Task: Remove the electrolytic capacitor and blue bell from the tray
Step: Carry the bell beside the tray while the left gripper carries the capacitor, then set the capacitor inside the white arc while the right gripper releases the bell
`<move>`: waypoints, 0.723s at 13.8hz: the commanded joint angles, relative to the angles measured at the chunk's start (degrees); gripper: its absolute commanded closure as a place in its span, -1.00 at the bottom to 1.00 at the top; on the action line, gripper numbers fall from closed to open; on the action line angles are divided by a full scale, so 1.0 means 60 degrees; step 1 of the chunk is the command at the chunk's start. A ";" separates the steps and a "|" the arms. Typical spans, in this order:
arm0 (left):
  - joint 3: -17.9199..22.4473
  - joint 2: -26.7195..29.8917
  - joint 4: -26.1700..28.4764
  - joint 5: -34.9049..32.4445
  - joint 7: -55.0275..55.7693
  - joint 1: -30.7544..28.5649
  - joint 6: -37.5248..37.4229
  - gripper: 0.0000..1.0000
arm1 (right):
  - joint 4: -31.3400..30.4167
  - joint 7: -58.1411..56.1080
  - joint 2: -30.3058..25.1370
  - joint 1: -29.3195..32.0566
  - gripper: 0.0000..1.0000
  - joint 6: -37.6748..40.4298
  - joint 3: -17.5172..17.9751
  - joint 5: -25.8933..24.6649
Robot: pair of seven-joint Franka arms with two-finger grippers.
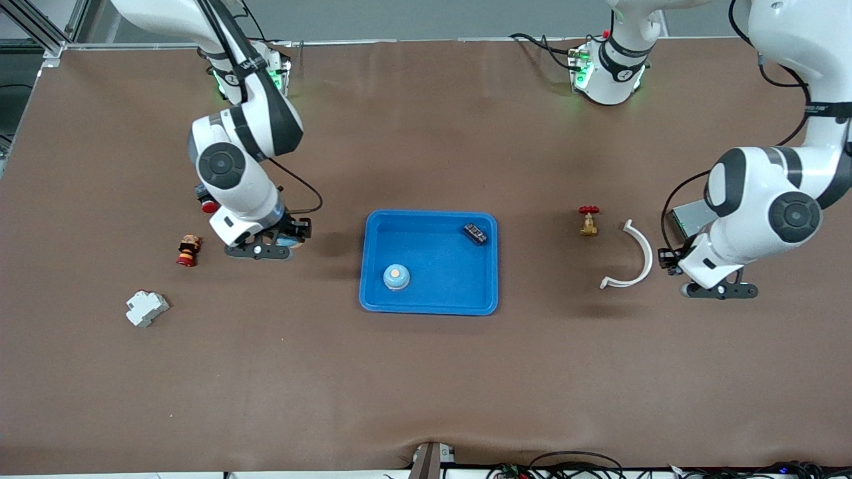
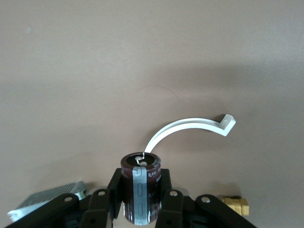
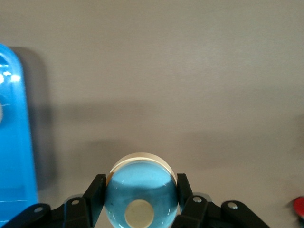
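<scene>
My left gripper (image 2: pixel 141 191) is shut on the capacitor (image 2: pixel 140 183), a dark brown cylinder with a grey stripe held upright between the black fingers. In the front view this gripper (image 1: pixel 717 291) hangs over the table beside a white curved strip. The right gripper (image 3: pixel 141 195) is shut on a blue bell (image 3: pixel 141 187) with a cream button. It (image 1: pixel 273 249) hangs over the table just off the blue tray (image 1: pixel 373 266), toward the right arm's end. Inside the tray lie a second blue bell (image 1: pixel 396 277) and a small dark part (image 1: pixel 474 233).
A white curved strip (image 1: pixel 636 256) and a brass valve with a red handle (image 1: pixel 588 221) lie between the tray and the left gripper. A grey metal box (image 1: pixel 689 216) sits under the left arm. A red-and-brown stacked part (image 1: pixel 188 250), a white block (image 1: pixel 146 308) and a red button (image 1: pixel 208 203) lie toward the right arm's end.
</scene>
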State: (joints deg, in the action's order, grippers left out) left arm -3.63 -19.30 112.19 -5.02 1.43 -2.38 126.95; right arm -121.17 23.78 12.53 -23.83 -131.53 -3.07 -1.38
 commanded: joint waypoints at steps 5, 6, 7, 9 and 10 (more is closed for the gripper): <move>-0.0156 -0.0210 0.0550 -0.0175 0.0814 0.0454 0.0666 0.95 | -0.1996 -0.1603 -0.0566 0.1085 1.00 -0.2260 0.0131 0.0098; -0.0156 -0.0313 0.0550 -0.0175 0.0889 0.0542 0.0711 0.95 | -0.2157 -0.1736 -0.0522 0.1232 1.00 -0.2480 0.0131 0.0098; -0.0156 -0.0415 0.0535 -0.0175 0.0948 0.0557 0.0769 0.95 | -0.2289 -0.1897 -0.0493 0.1378 1.00 -0.2787 0.0131 0.0098; -0.0156 -0.0664 0.0535 -0.0175 0.1021 0.0601 0.0959 0.95 | -0.2480 -0.2205 -0.0274 0.1656 1.00 -0.3272 0.0145 0.0098; -0.0171 -0.0825 0.0535 -0.0175 0.1021 0.0601 0.1047 0.95 | -0.2495 -0.2206 -0.0157 0.1701 1.00 -0.3361 0.0146 0.0112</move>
State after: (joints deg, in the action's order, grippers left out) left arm -4.46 -23.06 115.06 -5.02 6.65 1.28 131.50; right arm -134.72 12.17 11.29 -15.38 -149.64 -3.09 -1.38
